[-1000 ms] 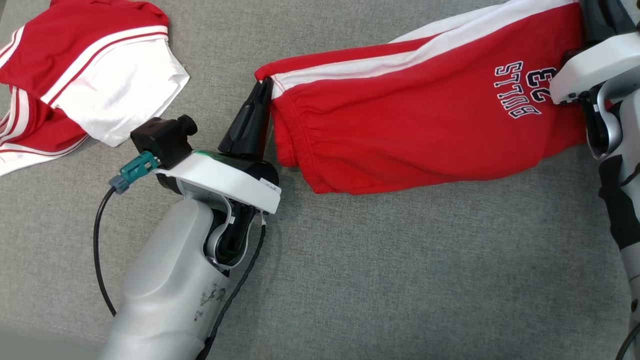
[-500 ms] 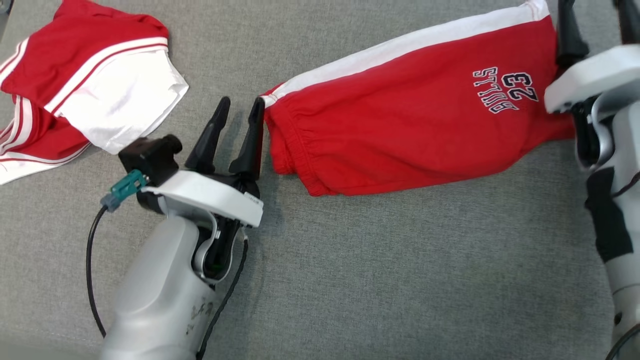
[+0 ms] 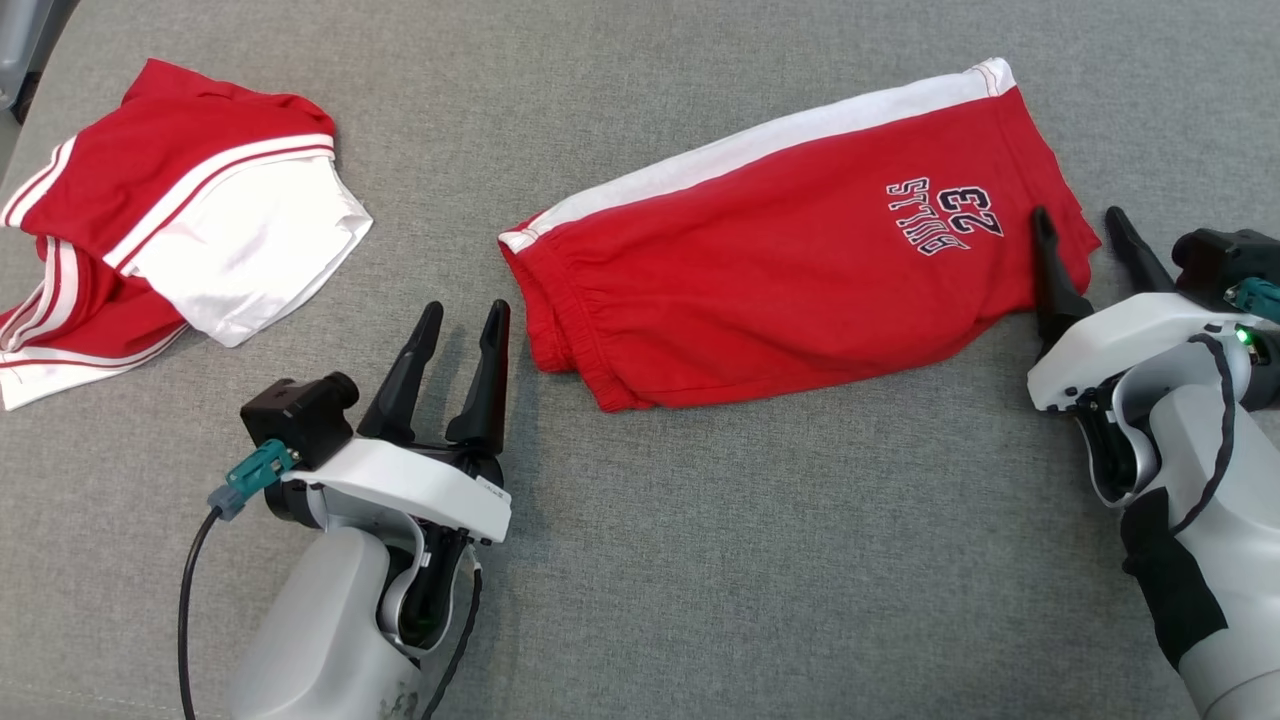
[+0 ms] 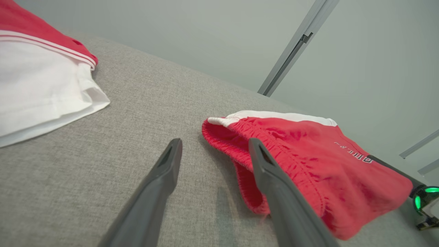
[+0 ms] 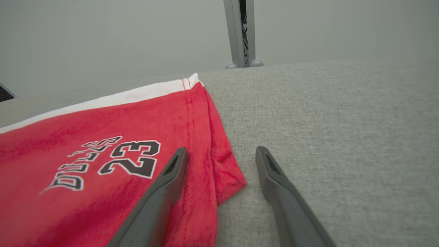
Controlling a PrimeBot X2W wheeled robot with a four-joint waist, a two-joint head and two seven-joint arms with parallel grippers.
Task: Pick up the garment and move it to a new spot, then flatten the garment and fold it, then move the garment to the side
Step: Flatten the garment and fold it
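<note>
The garment (image 3: 780, 250) is a pair of red shorts with a white side stripe and a "BULLS 23" print, lying folded across the grey surface (image 3: 760, 560). My left gripper (image 3: 465, 315) stands open just left of the waistband end (image 4: 236, 137), holding nothing. At the leg-hem end (image 5: 219, 164) my right gripper (image 3: 1080, 225) is open too, its left finger over the hem corner and its right finger over bare fabric surface. In the wrist views the left gripper (image 4: 214, 144) and the right gripper (image 5: 221, 152) both show spread fingers, the left with nothing between them, the right with the shorts' hem edge between them.
A second red and white garment (image 3: 170, 220) lies crumpled at the far left, also seen as a white fold (image 4: 41, 99). The grey upholstered surface stretches wide in front of the shorts. A metal post (image 5: 240, 32) rises behind the far edge.
Both grippers have opened and let go of the shorts, then drawn back toward me. The shorts now lie flat on the surface. The head camera has shifted, so the whole picture sits lower.
</note>
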